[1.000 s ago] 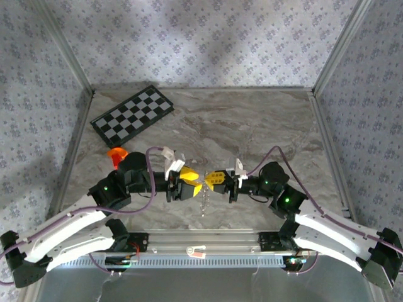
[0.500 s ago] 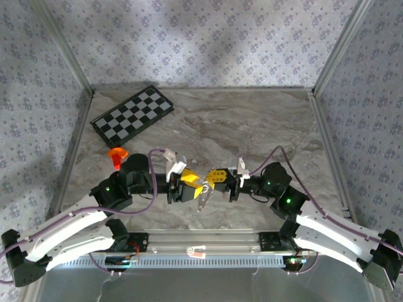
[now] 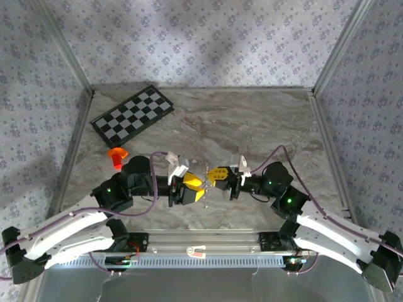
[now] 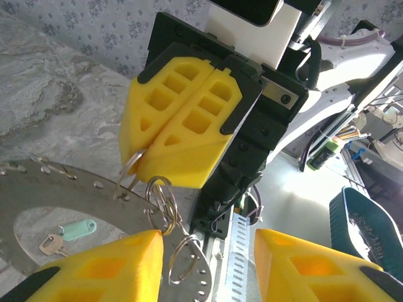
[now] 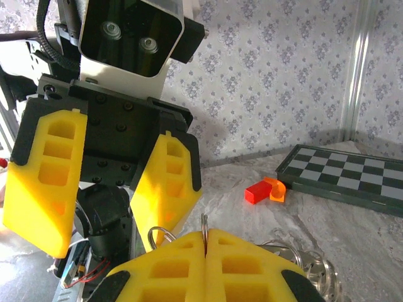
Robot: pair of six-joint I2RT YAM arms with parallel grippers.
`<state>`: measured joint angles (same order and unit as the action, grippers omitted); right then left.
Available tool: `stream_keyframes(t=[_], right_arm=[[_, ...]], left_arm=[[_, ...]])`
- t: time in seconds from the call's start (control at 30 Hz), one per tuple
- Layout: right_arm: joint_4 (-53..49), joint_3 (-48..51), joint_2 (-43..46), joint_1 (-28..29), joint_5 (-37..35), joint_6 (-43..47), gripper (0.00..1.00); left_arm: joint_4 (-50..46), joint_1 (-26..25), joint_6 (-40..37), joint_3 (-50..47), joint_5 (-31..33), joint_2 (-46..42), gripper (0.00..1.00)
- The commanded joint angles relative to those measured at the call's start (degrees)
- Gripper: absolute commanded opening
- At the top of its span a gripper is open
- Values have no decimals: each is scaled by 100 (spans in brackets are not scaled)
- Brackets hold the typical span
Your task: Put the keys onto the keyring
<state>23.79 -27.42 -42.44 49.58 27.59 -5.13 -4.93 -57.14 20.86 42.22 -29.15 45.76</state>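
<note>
Keyring (image 4: 63,189) | hung high above the table, your right gripper (image 5: 204,245) pinched shut on it; left gripper (image 4: 206,242) gaped beside it | step: key (image 4: 79,228) lay on the table beneath, unthreaded | next: you likely needed to fetch it

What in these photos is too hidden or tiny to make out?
Top view: keyring, too small to count its keys.
Left wrist view: keyring cut off by left and bottom edges; mint-green key small, blurred.
Right wrist view: right gripper's own pads hide how much keyring it pinches.
</note>
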Motion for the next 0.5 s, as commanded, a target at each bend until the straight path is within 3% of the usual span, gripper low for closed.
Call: stream_keyframes(t=[0.0,0.2,0.47], right_arm=[[126,-111,104,-37,-94,-76,0],[99,-100,195,-47,-37,-59,0],[118,-131,262,14,397,27,0]], left_arm=[[27,-68,14,39,-115,-106,42],[41,-67,-16,131,-137,-177,41],[-474,-68,-288,434,304,-392,37]])
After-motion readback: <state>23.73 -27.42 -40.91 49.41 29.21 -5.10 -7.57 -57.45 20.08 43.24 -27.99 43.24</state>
